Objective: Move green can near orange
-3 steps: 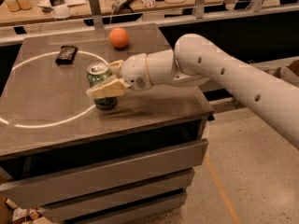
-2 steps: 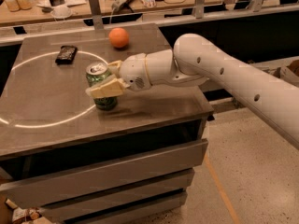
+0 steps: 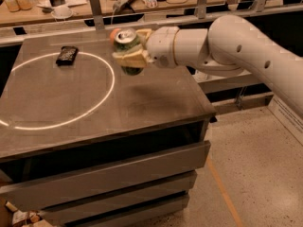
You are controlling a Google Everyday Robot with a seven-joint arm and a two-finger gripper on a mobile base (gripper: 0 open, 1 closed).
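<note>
My gripper point(image 3: 130, 48) is shut on the green can point(image 3: 127, 45), which has a silver top, and holds it lifted above the dark table point(image 3: 94, 103), toward its back middle. The white arm reaches in from the right. The orange point(image 3: 114, 34) shows only as a small orange sliver just behind the can's upper left; most of it is hidden by the can and the gripper's fingers point(image 3: 129, 59).
A flat black packet point(image 3: 66, 55) lies at the table's back left, on a bright ring of light point(image 3: 57, 122). A cluttered bench point(image 3: 61, 8) runs behind the table. The table's right edge drops to the speckled floor point(image 3: 255, 174).
The gripper has lifted the green can off the table and carried it back toward the orange, which it now mostly hides.
</note>
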